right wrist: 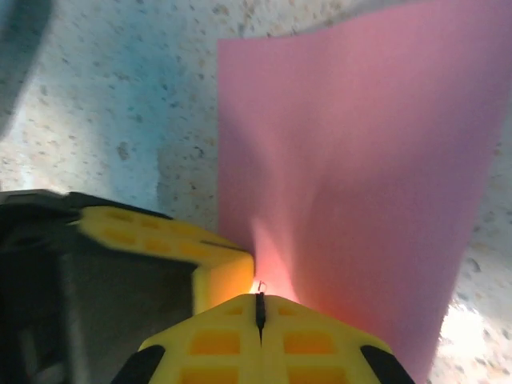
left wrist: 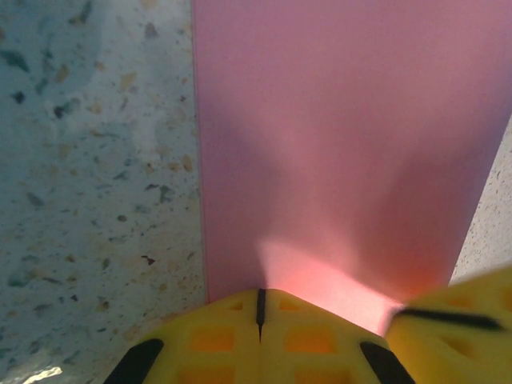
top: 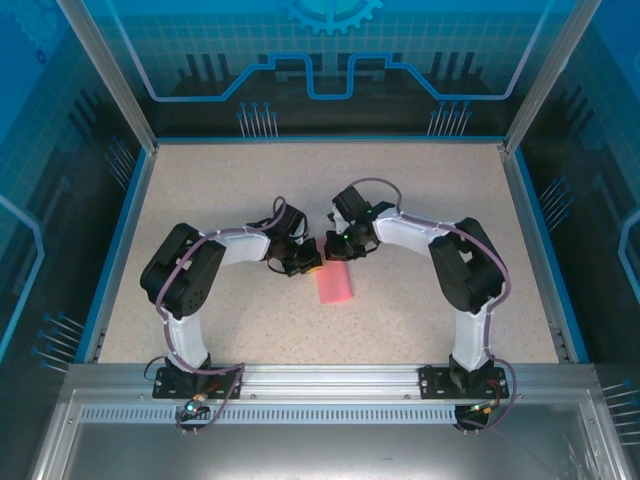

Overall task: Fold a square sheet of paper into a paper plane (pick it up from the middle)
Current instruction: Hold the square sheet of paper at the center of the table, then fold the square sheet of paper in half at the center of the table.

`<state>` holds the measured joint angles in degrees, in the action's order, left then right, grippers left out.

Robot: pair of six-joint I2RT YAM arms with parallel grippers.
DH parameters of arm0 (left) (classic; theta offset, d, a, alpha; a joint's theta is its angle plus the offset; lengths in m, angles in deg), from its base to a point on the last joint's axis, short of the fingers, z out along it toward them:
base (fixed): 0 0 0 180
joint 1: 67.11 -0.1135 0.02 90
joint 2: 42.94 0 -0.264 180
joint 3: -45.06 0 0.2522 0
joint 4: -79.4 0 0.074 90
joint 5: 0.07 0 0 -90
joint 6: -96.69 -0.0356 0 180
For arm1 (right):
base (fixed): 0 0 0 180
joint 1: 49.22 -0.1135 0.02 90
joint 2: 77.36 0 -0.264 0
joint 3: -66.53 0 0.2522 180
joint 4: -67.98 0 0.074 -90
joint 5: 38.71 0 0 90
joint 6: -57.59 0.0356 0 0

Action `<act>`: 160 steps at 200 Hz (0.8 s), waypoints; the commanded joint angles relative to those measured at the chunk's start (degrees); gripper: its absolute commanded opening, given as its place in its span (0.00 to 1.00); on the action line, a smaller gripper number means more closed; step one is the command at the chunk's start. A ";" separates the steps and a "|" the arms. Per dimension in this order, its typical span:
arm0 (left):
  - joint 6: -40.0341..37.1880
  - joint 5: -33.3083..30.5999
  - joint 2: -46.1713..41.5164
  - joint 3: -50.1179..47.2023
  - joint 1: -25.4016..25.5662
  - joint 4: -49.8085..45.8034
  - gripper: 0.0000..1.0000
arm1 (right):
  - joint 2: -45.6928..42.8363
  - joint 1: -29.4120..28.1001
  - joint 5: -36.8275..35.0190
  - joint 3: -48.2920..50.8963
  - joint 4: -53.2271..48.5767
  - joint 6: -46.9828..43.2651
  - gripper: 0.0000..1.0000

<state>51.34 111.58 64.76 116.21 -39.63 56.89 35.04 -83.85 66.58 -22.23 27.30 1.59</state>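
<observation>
The pink sheet of paper [top: 336,285] shows as a narrow rectangle near the table's middle, between the two arms. My left gripper [top: 312,266] is partway along its left edge and my right gripper [top: 337,250] over its far half, the two almost touching. In the left wrist view the left gripper [left wrist: 260,292] has its yellow jaws pressed together on the edge of the paper [left wrist: 336,144], with a right finger [left wrist: 460,320] beside it. In the right wrist view the right gripper [right wrist: 259,298] is shut on the paper [right wrist: 360,160], which bulges up from the pinch.
The speckled beige table [top: 200,200] is ringed by a blue rim and transparent walls. The arm bases sit on the metal rail [top: 320,385] at the near edge. Bare tabletop lies all round the paper.
</observation>
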 commanded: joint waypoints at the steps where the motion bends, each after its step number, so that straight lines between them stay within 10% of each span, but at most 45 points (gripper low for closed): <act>1: -0.60 -6.75 5.48 -2.72 0.59 -10.30 0.00 | 1.93 -0.35 2.03 -2.27 0.01 -1.46 0.00; 160: 3.59 -10.22 8.73 -5.08 0.57 -14.51 0.00 | 2.16 7.60 2.61 6.69 0.82 -10.44 0.00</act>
<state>53.35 111.64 66.03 117.17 -39.60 55.07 38.38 -80.53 71.50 -20.22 29.75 -5.99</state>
